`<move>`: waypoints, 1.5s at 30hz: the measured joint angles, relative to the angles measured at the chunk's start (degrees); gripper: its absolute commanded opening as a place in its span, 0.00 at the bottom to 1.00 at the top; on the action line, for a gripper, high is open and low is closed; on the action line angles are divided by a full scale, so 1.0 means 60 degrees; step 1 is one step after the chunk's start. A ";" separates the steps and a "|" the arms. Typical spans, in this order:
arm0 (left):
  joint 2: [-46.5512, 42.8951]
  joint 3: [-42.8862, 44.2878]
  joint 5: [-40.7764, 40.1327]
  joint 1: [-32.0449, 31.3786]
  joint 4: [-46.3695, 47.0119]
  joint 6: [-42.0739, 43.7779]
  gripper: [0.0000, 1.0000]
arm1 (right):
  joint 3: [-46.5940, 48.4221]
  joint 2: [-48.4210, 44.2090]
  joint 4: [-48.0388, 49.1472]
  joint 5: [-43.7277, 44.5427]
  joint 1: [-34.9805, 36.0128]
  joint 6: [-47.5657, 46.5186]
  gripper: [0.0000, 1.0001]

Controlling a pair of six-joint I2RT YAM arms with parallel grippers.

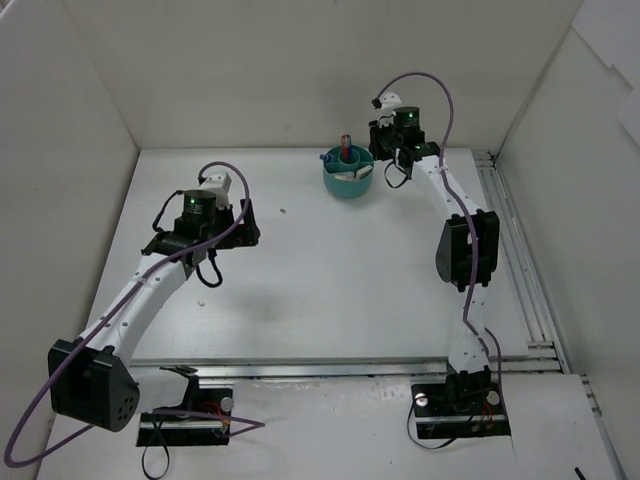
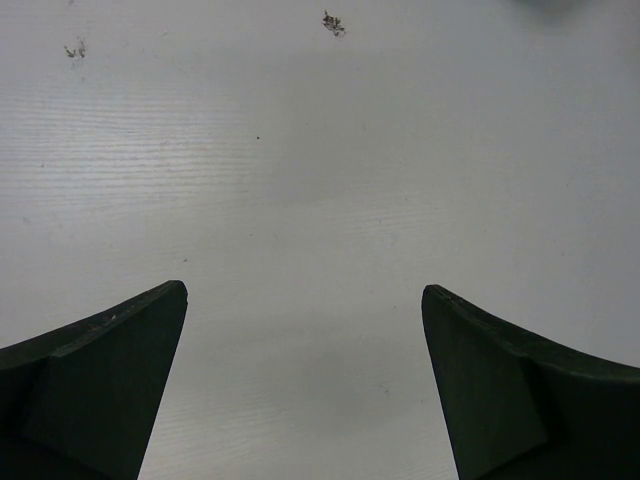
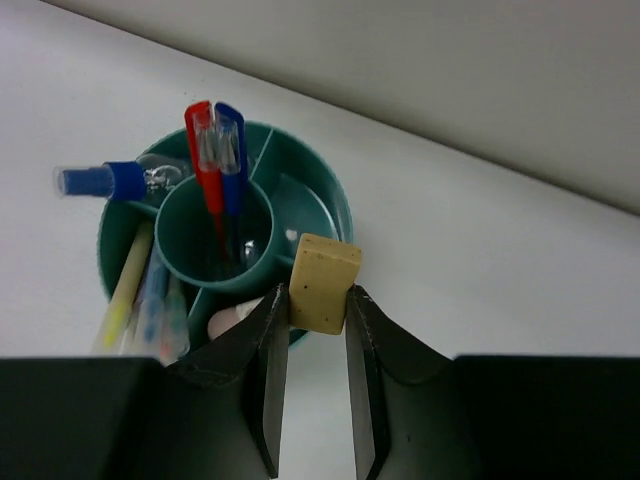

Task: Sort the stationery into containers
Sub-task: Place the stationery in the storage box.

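The right gripper [image 3: 317, 297] is recorded at the lower centre of its wrist view. Its jaws are narrowed and clamped on a cream eraser block [image 3: 325, 278], which is seen against the near rim of the teal organiser cup [image 3: 335, 205]. A red pen [image 3: 205, 170] and a blue pen [image 3: 232, 165] are stood in the central well. A yellow pencil [image 3: 125, 290] is lodged in a ring compartment at the left. In the overhead view the cup is located at upper centre. The left gripper [image 2: 305, 300] is held with jaws wide apart and empty over the table [image 2: 320, 150].
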 measured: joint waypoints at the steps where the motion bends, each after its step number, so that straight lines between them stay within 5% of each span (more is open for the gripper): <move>1: 0.0127 0.0087 -0.0004 0.0036 -0.0022 0.0000 1.00 | 0.0466 0.0408 0.0015 -0.0171 -0.0025 -0.0310 0.00; 8: 0.1147 0.0627 0.0029 0.0146 -0.0117 0.0000 1.00 | 0.2991 0.2707 0.0459 -0.0958 0.0004 -0.1366 0.03; 22: 0.1596 0.0925 0.0113 0.0339 -0.0302 0.0004 1.00 | 0.2787 0.3093 0.1698 -0.0954 0.0051 -0.1217 0.29; 28: 0.1596 0.0925 0.0120 0.0342 -0.0346 0.0004 1.00 | 0.2211 0.3042 0.2175 -0.0849 0.0051 -0.1093 0.32; 30: 0.1596 0.0925 0.0120 0.0342 -0.0346 0.0004 1.00 | 0.1803 0.2860 0.2302 -0.0783 0.0044 -0.1042 0.44; 40: 0.1592 0.0925 0.0197 0.0342 -0.0353 0.0000 1.00 | 0.0903 0.2171 0.2353 -0.0699 -0.0011 -0.0841 0.55; 44: 0.1552 0.0925 0.0240 0.0342 -0.0361 0.0000 1.00 | 0.0102 0.1395 0.2674 -0.0805 0.0004 -0.0586 0.68; 45: 0.1523 0.0925 0.0270 0.0342 -0.0361 0.0000 1.00 | -0.0084 0.1158 0.2732 -0.0816 0.0004 -0.0492 0.89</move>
